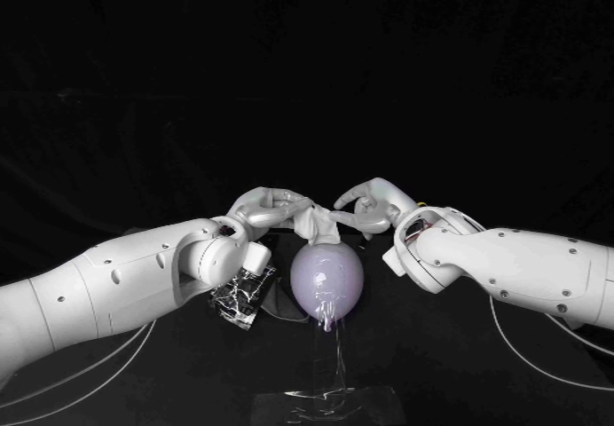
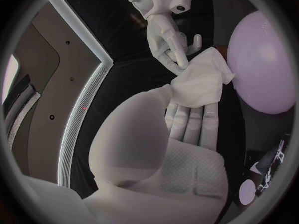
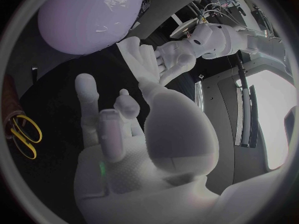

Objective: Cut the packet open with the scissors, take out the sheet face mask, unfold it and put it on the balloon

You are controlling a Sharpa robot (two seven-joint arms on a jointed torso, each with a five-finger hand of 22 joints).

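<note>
A pale lilac balloon (image 1: 326,280) stands upright on a clear stand (image 1: 320,399) at the table's middle. Just above its top hangs the white sheet mask (image 1: 313,224), still partly folded, held in my left hand. My left hand (image 1: 266,209) grips one side of the mask (image 2: 199,82) with its fingers (image 2: 190,117). My right hand (image 1: 371,202) reaches for the other edge, its fingers (image 2: 181,55) still part open. In the right wrist view the mask (image 3: 138,59) runs from my left hand toward the balloon (image 3: 87,20).
The cut black-and-silver packet (image 1: 243,297) lies on the table left of the balloon, under my left wrist. Yellow-handled scissors (image 3: 25,134) lie on the table off to the side of my right hand.
</note>
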